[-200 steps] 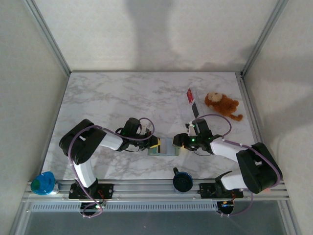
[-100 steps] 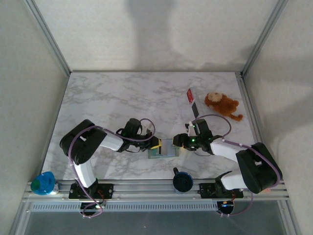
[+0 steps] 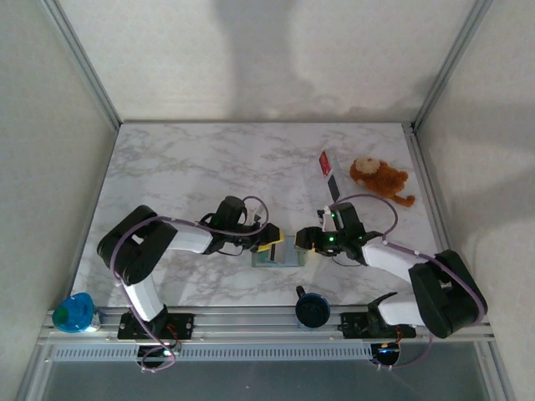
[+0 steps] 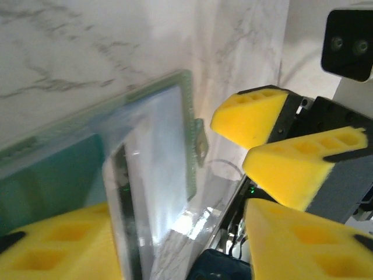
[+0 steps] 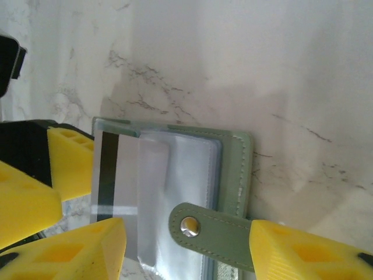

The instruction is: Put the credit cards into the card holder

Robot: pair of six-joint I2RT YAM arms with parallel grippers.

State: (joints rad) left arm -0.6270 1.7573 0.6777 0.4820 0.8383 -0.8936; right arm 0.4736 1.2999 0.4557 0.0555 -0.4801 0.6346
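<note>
The grey-green card holder [image 3: 282, 253] lies open on the marble near the front, with my two grippers at its ends. A white credit card with a dark band [image 5: 113, 175] sits partly inside a clear sleeve and sticks out on the left gripper's side. My left gripper [image 4: 175, 233] is open, and the card's [image 4: 125, 192] outer end lies by its left finger. My right gripper [image 5: 187, 233] is open, its fingers straddling the holder [image 5: 236, 169] and its snap strap [image 5: 215, 230]. The red credit card [image 3: 326, 165] lies apart at the back right.
A brown plush toy [image 3: 380, 180] lies right of the red card. A black round object [image 3: 312, 307] sits on the front rail just below the holder. A blue object [image 3: 73, 312] rests at the front left corner. Metal posts frame the table.
My left gripper has opened and let go of the white card, which stays in the sleeve. Its arm has shifted slightly right. The right gripper has held its place.
</note>
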